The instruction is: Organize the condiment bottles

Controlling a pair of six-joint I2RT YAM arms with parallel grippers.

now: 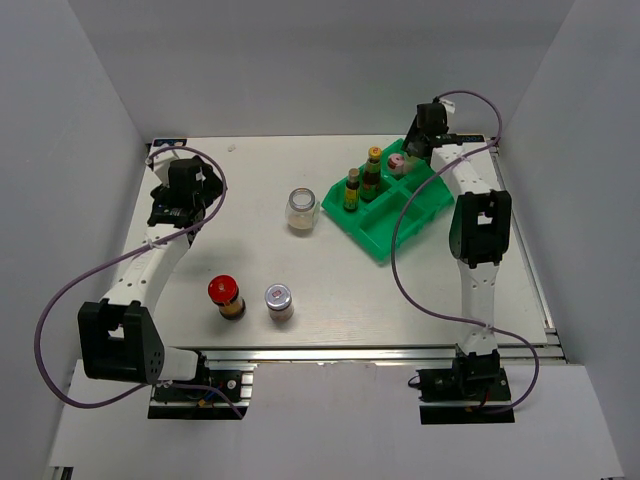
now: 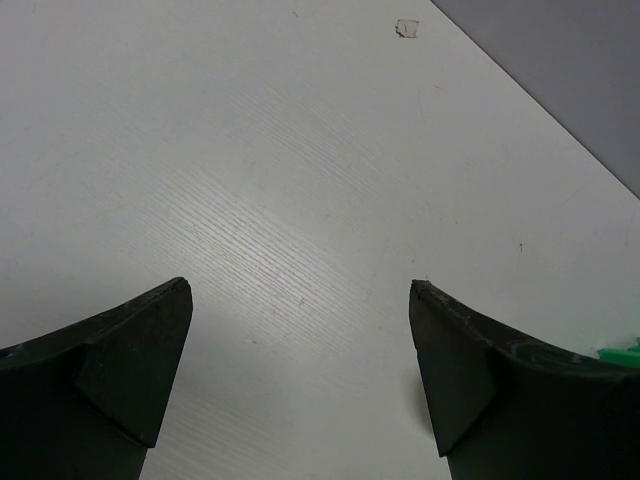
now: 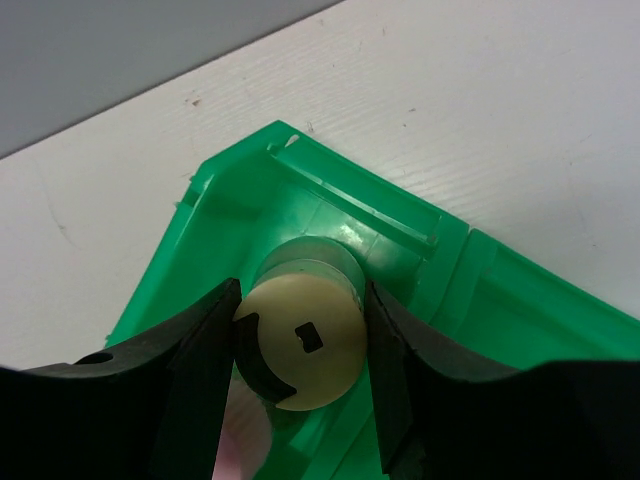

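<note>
While my left gripper point(image 2: 300, 290) hangs spread over bare white table point(image 2: 250, 150), my right gripper point(image 3: 302, 300) clamps the pale yellow-green-capped plastic shaker point(image 3: 320, 365). It stands in the green plastic tray's point(image 3: 250, 190) corner, upper right of the overhead frame.

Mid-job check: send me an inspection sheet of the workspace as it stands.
Surface: pale table, no spills seen.
Job's things: yellow-capped bottle, second yellow-capped bottle and pink-capped shaker in green tray; yellow-green-capped shaker in its corner compartment; clear glass jar, red-lidded jar, silver-lidded jar on the table.
Clutter: small scrap or mark on table.
Grippers: left gripper open above bare table; right gripper, jaws shut on the yellow-green-capped shaker.
Cables: right purple cable crosses above the tray; left purple cable loops past table edge.
Surroundings: white walls on three sides.
</note>
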